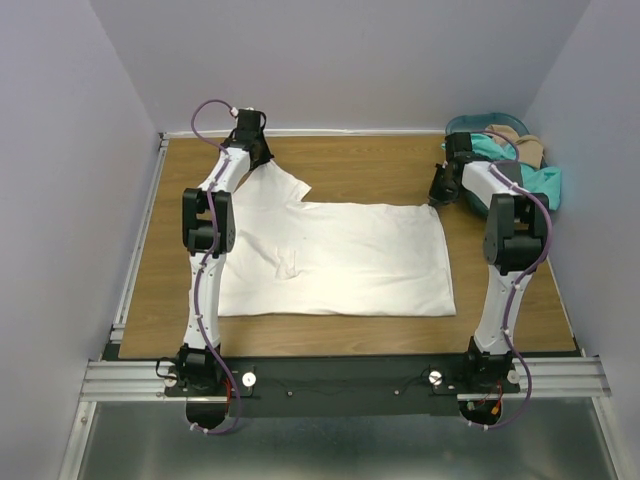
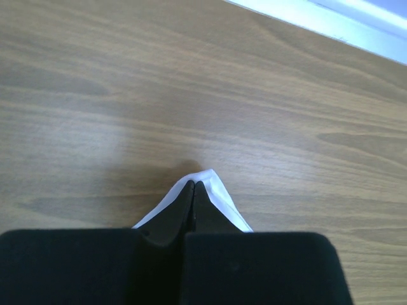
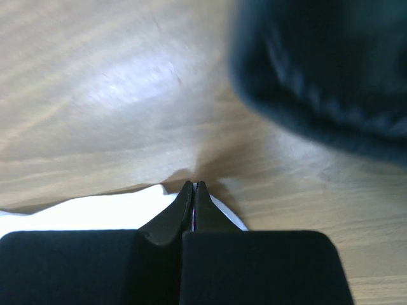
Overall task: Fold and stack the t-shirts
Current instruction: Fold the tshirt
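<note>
The large white t-shirt (image 1: 340,260) lies spread flat on the wooden table. My left gripper (image 1: 257,157) is at the shirt's far left corner, shut on a peak of white fabric (image 2: 219,194) that shows around the closed fingertips (image 2: 194,185). My right gripper (image 1: 438,195) is at the far right corner, shut on the white cloth (image 3: 95,213) beside its closed tips (image 3: 193,185). A teal t-shirt (image 1: 540,182) and a tan t-shirt (image 1: 527,148) are heaped at the far right.
The round teal basket (image 1: 470,122) stands at the far right corner, close behind my right gripper. It or dark cloth looms as a blurred shape (image 3: 318,70) in the right wrist view. The white back wall edge (image 2: 331,19) runs just beyond my left gripper.
</note>
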You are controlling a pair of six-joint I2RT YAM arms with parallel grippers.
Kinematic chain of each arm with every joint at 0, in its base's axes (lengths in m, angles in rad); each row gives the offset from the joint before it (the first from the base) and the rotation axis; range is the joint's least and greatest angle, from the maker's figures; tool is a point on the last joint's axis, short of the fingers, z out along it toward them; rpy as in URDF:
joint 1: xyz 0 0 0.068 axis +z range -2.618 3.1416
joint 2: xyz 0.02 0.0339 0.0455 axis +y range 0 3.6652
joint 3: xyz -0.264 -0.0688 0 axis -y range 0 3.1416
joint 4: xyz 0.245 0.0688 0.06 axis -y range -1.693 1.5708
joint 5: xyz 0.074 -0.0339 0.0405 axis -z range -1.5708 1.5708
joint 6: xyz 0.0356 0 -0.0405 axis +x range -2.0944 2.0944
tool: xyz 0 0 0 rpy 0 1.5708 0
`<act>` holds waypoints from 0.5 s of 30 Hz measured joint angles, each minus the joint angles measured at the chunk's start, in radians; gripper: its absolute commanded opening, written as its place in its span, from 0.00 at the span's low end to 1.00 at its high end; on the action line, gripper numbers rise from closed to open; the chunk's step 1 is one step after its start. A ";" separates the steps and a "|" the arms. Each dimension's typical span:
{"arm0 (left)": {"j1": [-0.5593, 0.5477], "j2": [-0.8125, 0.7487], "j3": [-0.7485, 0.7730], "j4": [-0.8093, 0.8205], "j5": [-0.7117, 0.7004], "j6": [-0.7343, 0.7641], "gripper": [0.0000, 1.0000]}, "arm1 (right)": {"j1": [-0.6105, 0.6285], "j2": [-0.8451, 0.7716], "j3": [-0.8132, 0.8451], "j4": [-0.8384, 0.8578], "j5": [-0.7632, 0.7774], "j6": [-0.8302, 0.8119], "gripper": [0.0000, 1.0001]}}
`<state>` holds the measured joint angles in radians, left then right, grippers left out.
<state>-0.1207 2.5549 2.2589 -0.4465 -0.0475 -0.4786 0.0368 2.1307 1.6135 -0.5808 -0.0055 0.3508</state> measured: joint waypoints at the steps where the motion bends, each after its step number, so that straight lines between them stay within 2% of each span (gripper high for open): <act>1: 0.002 0.000 0.000 0.010 0.010 0.000 0.00 | 0.000 0.002 0.010 -0.001 0.000 0.000 0.00; 15: 0.050 0.000 0.008 0.196 0.156 -0.008 0.00 | 0.000 0.059 0.224 -0.014 0.019 -0.004 0.00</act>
<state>-0.0711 2.5546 2.2665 -0.2508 0.1081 -0.4870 0.0368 2.1899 1.8378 -0.5953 0.0139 0.3470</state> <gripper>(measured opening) 0.006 0.009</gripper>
